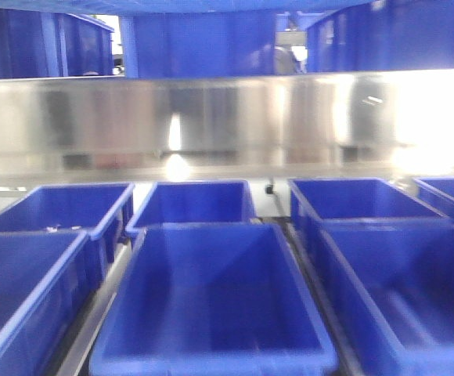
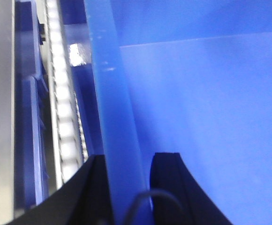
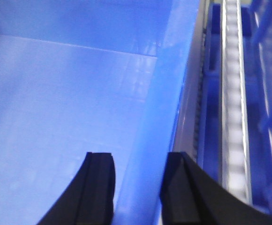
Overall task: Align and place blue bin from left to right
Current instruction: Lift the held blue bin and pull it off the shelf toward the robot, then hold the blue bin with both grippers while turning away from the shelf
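right tool [image 3: 137,158] — clamps blue bin [image 3: 56,103] wall | roller track [image 3: 232,117] alongside

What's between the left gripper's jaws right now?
The wall of the blue bin fills the gap between the jaws of the left gripper, shown in the left wrist view.

The blue bin [image 1: 211,313] is cut off by the upper edge of the front view, blurred throughout. At the bottom of the wrist views the left gripper [image 2: 128,157] and right gripper [image 3: 138,157] are cropped; pad contact on the right is not resolved.
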